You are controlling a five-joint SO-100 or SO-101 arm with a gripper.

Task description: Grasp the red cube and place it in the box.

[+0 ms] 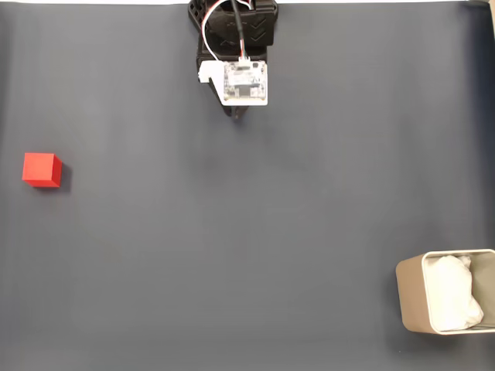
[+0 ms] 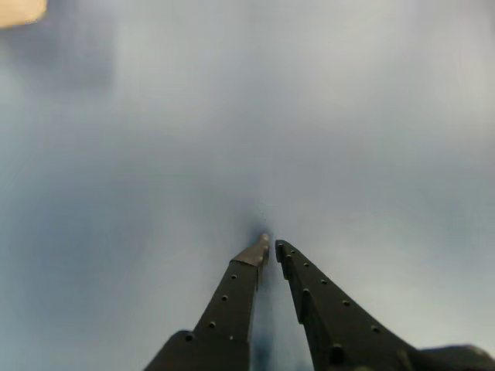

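The box sits at the fixed view's lower right, holding crumpled white paper. The red cube rests far left, edges roughly square to the frame. The gripper hangs empty, tips nearly together.

Fixed view high up, looking straight down on the dark mat, arm at the top edge, wrist view low, very near the same mat (blurry), facing forward past the gripper
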